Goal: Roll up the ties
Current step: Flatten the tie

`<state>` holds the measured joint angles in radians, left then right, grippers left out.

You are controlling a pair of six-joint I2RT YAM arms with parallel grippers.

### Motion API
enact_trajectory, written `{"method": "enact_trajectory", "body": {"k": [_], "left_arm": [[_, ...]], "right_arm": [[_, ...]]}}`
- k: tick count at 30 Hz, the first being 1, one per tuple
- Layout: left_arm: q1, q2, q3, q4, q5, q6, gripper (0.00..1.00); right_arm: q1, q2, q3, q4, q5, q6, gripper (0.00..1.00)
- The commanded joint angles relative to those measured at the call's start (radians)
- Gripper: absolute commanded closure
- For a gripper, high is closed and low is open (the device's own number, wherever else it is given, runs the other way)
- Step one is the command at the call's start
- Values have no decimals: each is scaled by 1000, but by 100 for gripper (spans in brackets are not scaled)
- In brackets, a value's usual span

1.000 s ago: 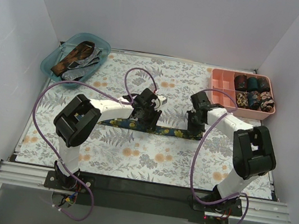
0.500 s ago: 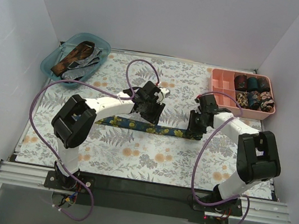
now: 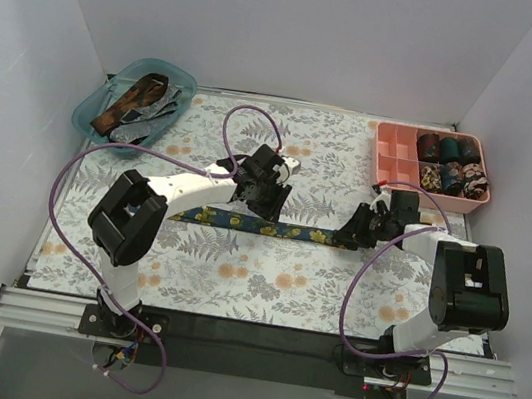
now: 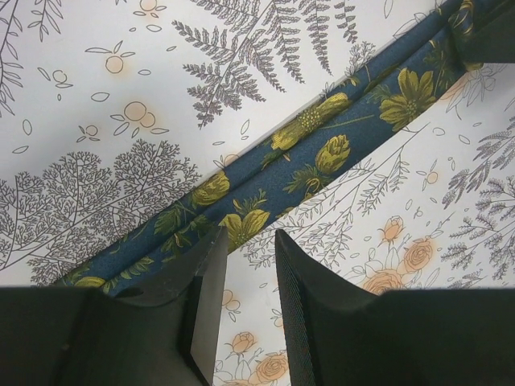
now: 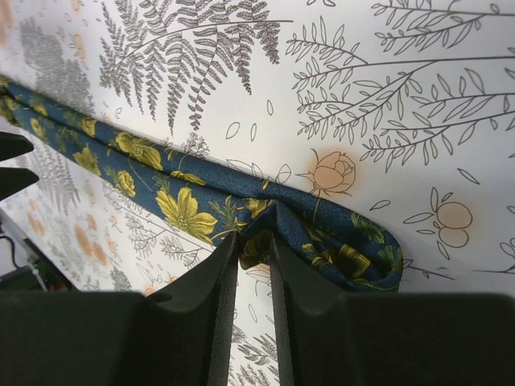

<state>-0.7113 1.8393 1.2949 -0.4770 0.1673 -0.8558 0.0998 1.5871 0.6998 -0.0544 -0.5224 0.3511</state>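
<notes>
Since a roll has to start from an end, my right gripper [image 5: 253, 235] is the arm that counts. Its fingers stand almost together and seem to nip the near edge of the tie [image 5: 185, 201], just short of its folded tip. The tie's length runs leftward, flat on the tablecloth [image 5: 362, 64], to my left gripper [image 4: 245, 241], which is slightly parted and empty beside its edge.
</notes>
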Motion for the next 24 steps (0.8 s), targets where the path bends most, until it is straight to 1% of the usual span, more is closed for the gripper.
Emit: {"method": "enact_trajectory", "body": {"k": [1, 5, 6, 9, 10, 11, 12, 14, 20, 23, 24], "left_arm": [[-5, -74, -14, -14, -14, 15, 70], [-5, -77, -19, -12, -12, 17, 70], [-5, -77, -19, -12, -14, 17, 70], [-5, -81, -19, -12, -15, 20, 70], [-5, -81, -17, -14, -17, 20, 70], [-5, -81, -16, -12, -15, 21, 70], [-5, -80, -13, -12, -17, 23, 70], [-5, -77, -6, -12, -12, 23, 70], [-7, -64, 4, -12, -5, 26, 70], [-7, -63, 14, -14, -6, 27, 70], [-5, -64, 14, -14, -5, 26, 70]], "right_arm": [[-43, 74, -75, 36, 30, -50, 75], [-78, 73, -89, 41, 10, -66, 75], [-84, 64, -85, 33, -17, -72, 73], [-86, 21, -63, 1, -22, -81, 66], [-86, 7, -56, -15, -18, -83, 61], [-84, -5, -39, -25, -14, -83, 59], [-86, -30, -31, -42, -7, -86, 54], [-86, -50, -11, -59, -5, -86, 50], [-84, -133, 55, -137, -19, -92, 48], [-86, -174, 118, -205, 22, -118, 48], [-87, -188, 144, -241, 63, -126, 47]]}}
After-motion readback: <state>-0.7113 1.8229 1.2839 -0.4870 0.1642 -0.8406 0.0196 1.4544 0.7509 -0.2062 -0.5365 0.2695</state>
